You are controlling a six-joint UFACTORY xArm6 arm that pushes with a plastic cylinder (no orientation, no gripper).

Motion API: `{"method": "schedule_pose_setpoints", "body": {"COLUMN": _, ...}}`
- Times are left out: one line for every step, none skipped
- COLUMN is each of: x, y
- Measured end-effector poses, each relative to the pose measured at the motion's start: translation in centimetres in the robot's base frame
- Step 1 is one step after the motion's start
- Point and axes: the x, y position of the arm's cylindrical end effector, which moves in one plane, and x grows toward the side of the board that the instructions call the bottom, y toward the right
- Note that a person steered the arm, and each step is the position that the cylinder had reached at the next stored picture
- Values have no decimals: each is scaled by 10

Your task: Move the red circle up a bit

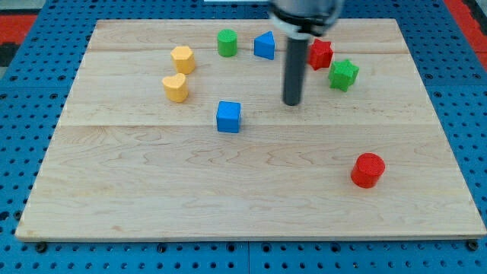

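Note:
The red circle (368, 169), a short red cylinder, sits on the wooden board (152, 190) at the view's lower right. My tip (292, 103) rests on the board near the upper middle, well up and to the left of the red circle and apart from it. The tip stands just below the blue triangular block (264, 46) and to the left of the red star (320, 54). It touches no block.
A green star (343, 74) lies right of the tip. A blue cube (228, 116) lies to its lower left. A green cylinder (227, 43), a yellow hexagon (183, 58) and a yellow heart (175, 87) sit at the upper left.

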Motion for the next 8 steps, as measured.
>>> {"method": "schedule_pose_setpoints", "body": {"x": -27, "y": -58}}
{"method": "schedule_pose_setpoints", "body": {"x": -46, "y": -120}}
{"method": "schedule_pose_setpoints", "body": {"x": -31, "y": -144}}
{"method": "schedule_pose_setpoints", "body": {"x": -26, "y": -168}}
{"method": "schedule_pose_setpoints", "body": {"x": -11, "y": -70}}
{"method": "schedule_pose_setpoints", "body": {"x": 12, "y": 59}}
{"method": "schedule_pose_setpoints", "body": {"x": 84, "y": 138}}
{"method": "schedule_pose_setpoints", "body": {"x": 156, "y": 133}}
